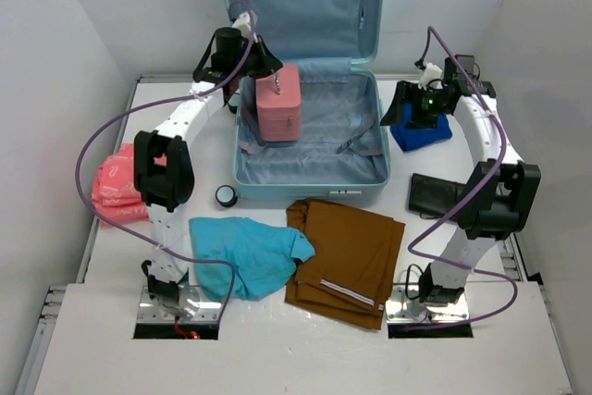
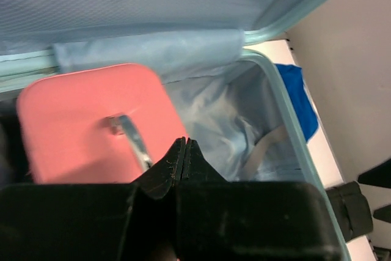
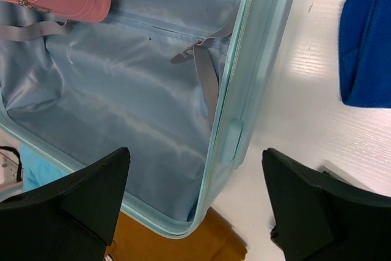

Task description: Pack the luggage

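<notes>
Packing record, as the worktop [image 1: 518,339] stood:

- Luggage [image 1: 319,127] – lay open at the far middle of the worktop, lid propped upright, lined base facing up and mostly bare.
- Packed: one item only, the pink case [image 1: 278,104], which stood in the far left part of the base.
- My left fingers [image 2: 171,166] – pressed tip to tip directly above the pink case. Its metal handle [image 2: 130,137] was just beside them, and I could not tell whether any of it was caught between.
- My right fingers [image 3: 79,200] – spread wide and holding nothing, hovering over the right rim of the luggage.
- Not yet packed, all lying on the worktop outside the shell: folded brown trousers [image 1: 347,256] and a turquoise garment [image 1: 245,252] at the near side, a pink bundle [image 1: 116,182] at the left, a blue cloth [image 1: 421,131] just right of the shell, a black pouch [image 1: 435,193] nearer on the right, and a small round black item [image 1: 226,195] by the near left corner.

Judgement: the task was early, with one piece in, about six left to load, and the lid yet to be closed.
</notes>
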`<state>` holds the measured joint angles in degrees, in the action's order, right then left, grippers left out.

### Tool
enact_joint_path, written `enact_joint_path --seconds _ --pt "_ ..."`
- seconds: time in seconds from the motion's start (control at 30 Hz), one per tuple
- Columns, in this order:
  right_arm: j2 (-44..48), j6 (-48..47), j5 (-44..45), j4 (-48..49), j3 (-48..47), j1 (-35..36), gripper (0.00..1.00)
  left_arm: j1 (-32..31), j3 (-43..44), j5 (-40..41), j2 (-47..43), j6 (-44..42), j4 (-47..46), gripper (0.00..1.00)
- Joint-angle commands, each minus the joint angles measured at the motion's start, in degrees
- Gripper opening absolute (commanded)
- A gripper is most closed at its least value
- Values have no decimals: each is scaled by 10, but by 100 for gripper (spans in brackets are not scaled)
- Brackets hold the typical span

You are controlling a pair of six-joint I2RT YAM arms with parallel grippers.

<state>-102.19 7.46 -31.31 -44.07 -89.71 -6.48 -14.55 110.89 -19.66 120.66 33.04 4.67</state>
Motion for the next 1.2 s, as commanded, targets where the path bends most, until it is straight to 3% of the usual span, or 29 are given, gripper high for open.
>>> enact_joint_path --seconds 0.0,0.47,0.77,0.93,1.17 --pt "5 -14 5 -5 -11 3 90 13 6 23 8 -10 16 0" --pt "0 -29 -9 -45 -12 -26 92 18 12 88 26 -25 54 0" --pt "-5 -35 -17 -51 -11 -27 92 24 21 72 21 -34 49 0" --pt "-6 -42 -18 -56 -11 -27 92 -41 97 150 35 -169 105 0" --pt "-6 -50 -12 -66 -13 -27 92 -173 174 394 104 -408 166 0"
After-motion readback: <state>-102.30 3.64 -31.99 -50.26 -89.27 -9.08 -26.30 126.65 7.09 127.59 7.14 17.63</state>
